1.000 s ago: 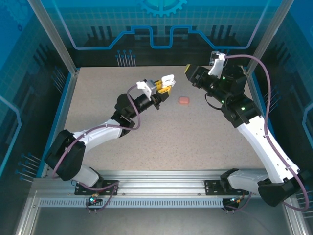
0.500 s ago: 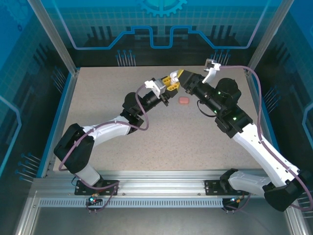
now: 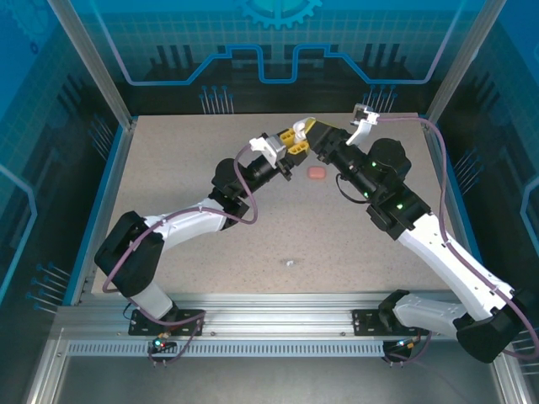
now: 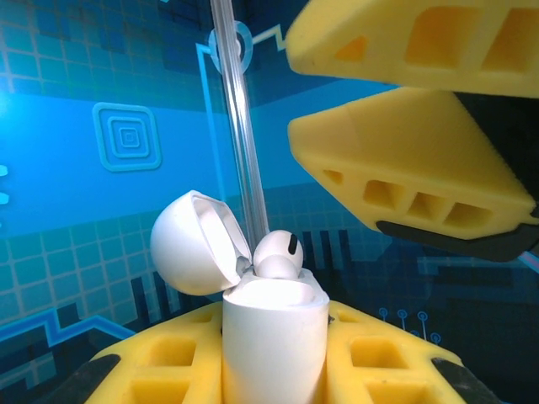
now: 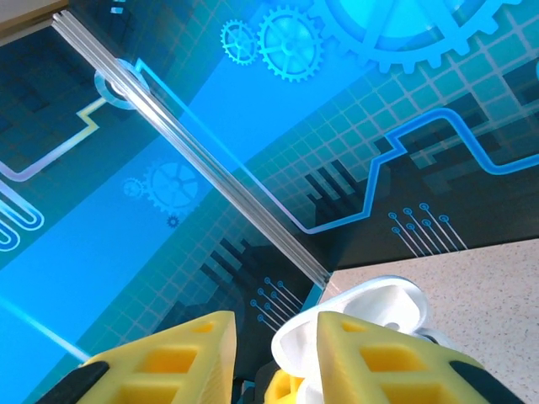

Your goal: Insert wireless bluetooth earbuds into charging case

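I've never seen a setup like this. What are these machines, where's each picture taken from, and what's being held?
Two robot arms work at a table. One picture looks down from above; the other two come from a camera on each wrist. The left gripper is clamped on an open white earbud case with one white earbud sitting in it. The right gripper, open and empty, hovers beside it. On the table lie a pink case and a tiny white speck, too small to name.

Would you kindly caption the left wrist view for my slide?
Yellow left fingers grip an open white plastic charging case, one white earbud seated, right fingers above.
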Motion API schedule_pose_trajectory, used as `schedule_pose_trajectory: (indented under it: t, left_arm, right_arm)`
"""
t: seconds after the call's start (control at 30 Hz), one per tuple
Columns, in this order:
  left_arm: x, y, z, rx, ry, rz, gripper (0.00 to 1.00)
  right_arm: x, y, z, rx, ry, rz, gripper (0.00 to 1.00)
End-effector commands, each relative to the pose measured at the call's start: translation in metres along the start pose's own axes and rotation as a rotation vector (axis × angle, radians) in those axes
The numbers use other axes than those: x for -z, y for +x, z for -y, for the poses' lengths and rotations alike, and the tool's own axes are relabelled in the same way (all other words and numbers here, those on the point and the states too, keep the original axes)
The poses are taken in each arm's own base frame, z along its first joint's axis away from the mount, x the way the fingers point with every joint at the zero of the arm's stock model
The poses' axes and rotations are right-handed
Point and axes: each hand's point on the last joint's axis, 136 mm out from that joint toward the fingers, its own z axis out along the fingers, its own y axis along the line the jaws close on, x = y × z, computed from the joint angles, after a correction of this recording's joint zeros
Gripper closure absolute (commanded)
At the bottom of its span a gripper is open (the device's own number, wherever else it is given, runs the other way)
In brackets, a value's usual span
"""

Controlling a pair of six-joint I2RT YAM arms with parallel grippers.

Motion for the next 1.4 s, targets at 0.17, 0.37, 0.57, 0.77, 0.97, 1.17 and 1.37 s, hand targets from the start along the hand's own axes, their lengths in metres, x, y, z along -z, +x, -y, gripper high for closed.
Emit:
schedule_pose_trajectory:
  t: [0.17,0.37,0.57,0.77,0.97,1.17,1.37]
  left_arm:
    - [0.033,0.007,-0.028,-0.05,-0.2,-0.035,1.0]
    - [0.055,0.004,-0.04,-0.012,-0.253,-0.039,1.0]
    - [0.07,-0.002,-0.046,-0.013,-0.279,-0.053,1.0]
    - [0.091,-0.006,-0.055,0.005,-0.327,-0.069,1.0]
    - [0.116,-0.018,-0.066,0.023,-0.386,-0.063,1.0]
    - [0.13,-0.025,-0.067,0.035,-0.406,-0.065,1.0]
    - [0.134,-0.025,-0.067,0.033,-0.413,-0.068,1.0]
  right_arm:
    - [0.042,0.024,0.061,0.007,0.272,-0.073,0.57]
    - [0.066,0.068,0.117,-0.024,0.488,-0.209,0.42]
    - [0.081,0.121,0.156,-0.058,0.65,-0.383,0.38]
    - [0.08,0.184,0.171,0.027,0.657,-0.7,0.35]
    - [0.082,0.252,0.172,0.209,0.594,-1.012,0.28]
    - [0.091,0.316,0.184,0.241,0.596,-1.219,0.3]
    - [0.093,0.361,0.187,0.248,0.597,-1.295,0.3]
